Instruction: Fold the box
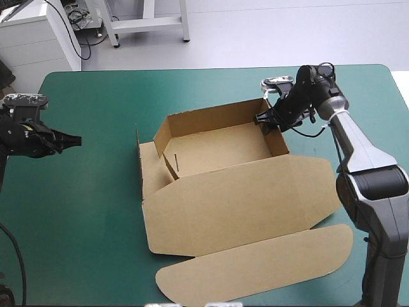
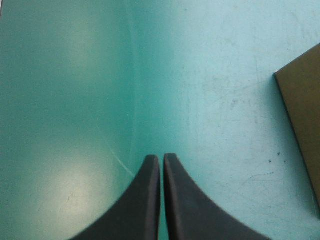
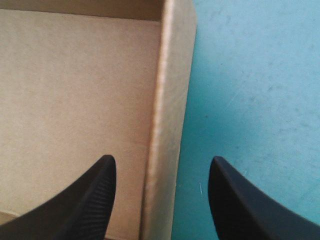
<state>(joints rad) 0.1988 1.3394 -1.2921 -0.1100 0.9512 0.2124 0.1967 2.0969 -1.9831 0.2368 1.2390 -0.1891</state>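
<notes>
Box wall (image 3: pixel 167 100) stands between spread fingers (image 3: pixel 90 200) of the right hand (image 3: pixel 161 158).

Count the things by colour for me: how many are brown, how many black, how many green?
Brown: 1, the box
Black: 2, the left gripper and the right gripper
Teal-green: 1, the table cover
Total: 4

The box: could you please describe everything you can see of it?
The box is plain brown board, an open tray near the table's middle on the teal-green cover. Far and right walls stand raised, the left one is folded outward; the lid lies flat toward the near edge, ending in a long rounded flap. The right gripper straddles the right wall with open jaws, one inside, one outside.
</notes>
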